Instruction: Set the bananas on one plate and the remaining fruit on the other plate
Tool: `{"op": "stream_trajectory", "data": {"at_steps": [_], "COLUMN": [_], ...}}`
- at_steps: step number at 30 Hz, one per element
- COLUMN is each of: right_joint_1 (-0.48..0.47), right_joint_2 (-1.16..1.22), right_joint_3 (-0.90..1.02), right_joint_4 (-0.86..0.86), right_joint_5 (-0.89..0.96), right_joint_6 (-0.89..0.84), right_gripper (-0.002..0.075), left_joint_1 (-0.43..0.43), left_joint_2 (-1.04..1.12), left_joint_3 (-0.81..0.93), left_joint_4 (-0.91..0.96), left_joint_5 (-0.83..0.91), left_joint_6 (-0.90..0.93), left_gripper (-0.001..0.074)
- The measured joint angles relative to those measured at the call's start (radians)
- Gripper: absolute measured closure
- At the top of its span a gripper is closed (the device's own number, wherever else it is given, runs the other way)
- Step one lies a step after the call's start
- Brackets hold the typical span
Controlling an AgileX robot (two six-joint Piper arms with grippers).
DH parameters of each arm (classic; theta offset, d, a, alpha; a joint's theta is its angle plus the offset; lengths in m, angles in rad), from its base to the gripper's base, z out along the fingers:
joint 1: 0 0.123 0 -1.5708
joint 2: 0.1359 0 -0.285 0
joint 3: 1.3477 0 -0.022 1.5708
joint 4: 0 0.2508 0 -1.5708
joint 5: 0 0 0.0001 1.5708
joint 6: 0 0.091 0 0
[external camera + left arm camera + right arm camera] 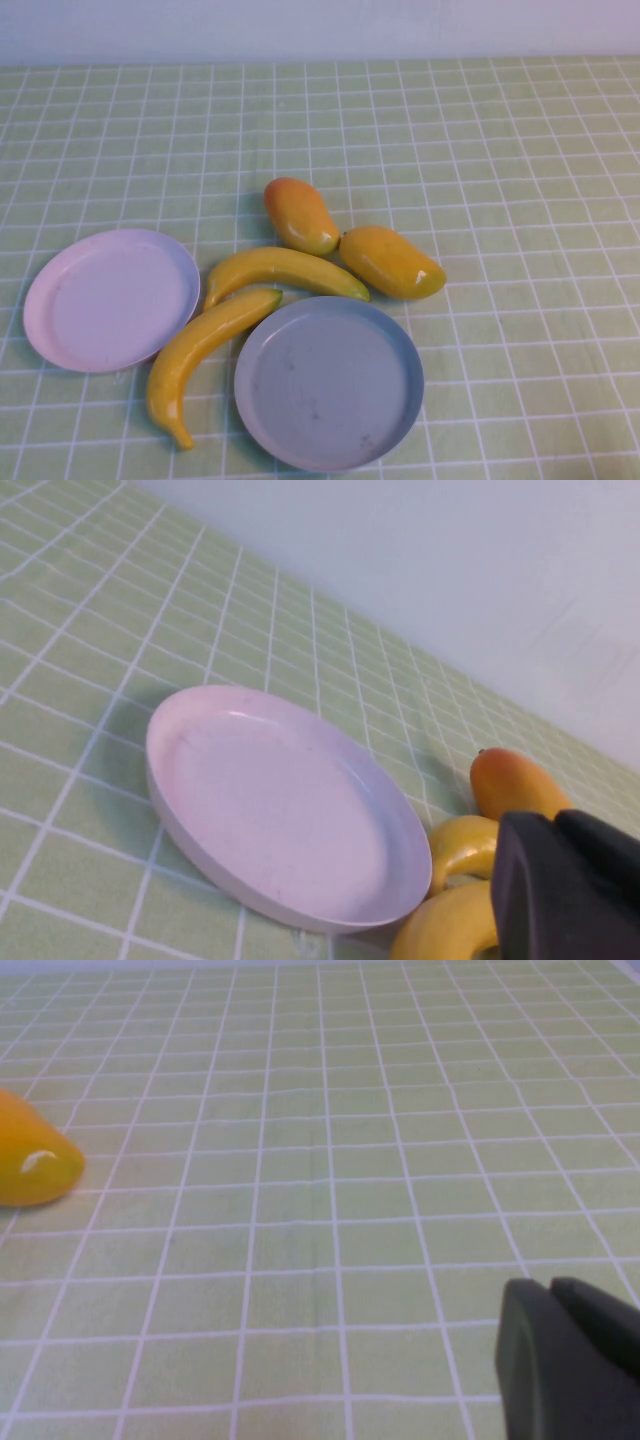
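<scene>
two glossy yellow bananas [285,272] [200,355] lie on the green checked cloth [520,180] between the pink plate [110,298] and the grey-blue plate [330,384]. two plump orange-yellow mangoes [300,215] [392,262] touch just behind them. both plates are bare. left gripper [560,890] and right gripper [565,1360], at their cameras' edges, are clenched, grasping nothing.

Legible text, labels, brands, numbers, signs: none found. Bananas [240,320], mangoes [345,245], both plates [330,385] and checked worktop cloth [520,180] appear unmarked, so far as visible.
</scene>
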State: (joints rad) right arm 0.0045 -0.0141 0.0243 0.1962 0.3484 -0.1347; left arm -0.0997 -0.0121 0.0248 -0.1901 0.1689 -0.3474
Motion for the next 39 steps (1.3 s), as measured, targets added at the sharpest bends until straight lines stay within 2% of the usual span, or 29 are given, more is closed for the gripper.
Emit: {"op": "stream_trajectory", "data": {"at_steps": [6,10,15,21,26,29,34,39], "right_joint_1": [0.000,0.000,0.000,0.000,0.000,0.000,0.000,0.000], "right_joint_2": [0.000,0.000,0.000,0.000,0.000,0.000,0.000,0.000], "right_joint_3": [0.000,0.000,0.000,0.000,0.000,0.000,0.000,0.000], "right_joint_4": [0.000,0.000,0.000,0.000,0.000,0.000,0.000,0.000], "right_joint_5": [0.000,0.000,0.000,0.000,0.000,0.000,0.000,0.000], "right_joint_6": [0.000,0.000,0.000,0.000,0.000,0.000,0.000,0.000], "right_gripper": [0.0741,0.0741,0.0742,0.0741,0.0741,0.0741,0.0741,0.0741], "left_joint_1": [0.000,0.000,0.000,0.000,-0.005,-0.046,-0.166,-0.243], "left_joint_2": [0.002,0.088,0.307,0.631,0.921,1.093,1.381,1.670], "left_joint_3": [-0.014,-0.131,-0.345,-0.598,-0.791,-0.893,-1.123,-1.425], "left_joint_4": [-0.087,-0.099,-0.101,-0.101,-0.108,-0.108,-0.106,-0.106], "left_joint_5": [0.038,0.142,0.309,0.536,0.620,0.627,0.643,0.780], "left_joint_6": [-0.016,-0.019,0.031,0.251,0.371,0.416,0.410,0.365], "left_gripper": [0.0738,0.0738,0.0738,0.0738,0.0738,0.0738,0.0738,0.0738]}}
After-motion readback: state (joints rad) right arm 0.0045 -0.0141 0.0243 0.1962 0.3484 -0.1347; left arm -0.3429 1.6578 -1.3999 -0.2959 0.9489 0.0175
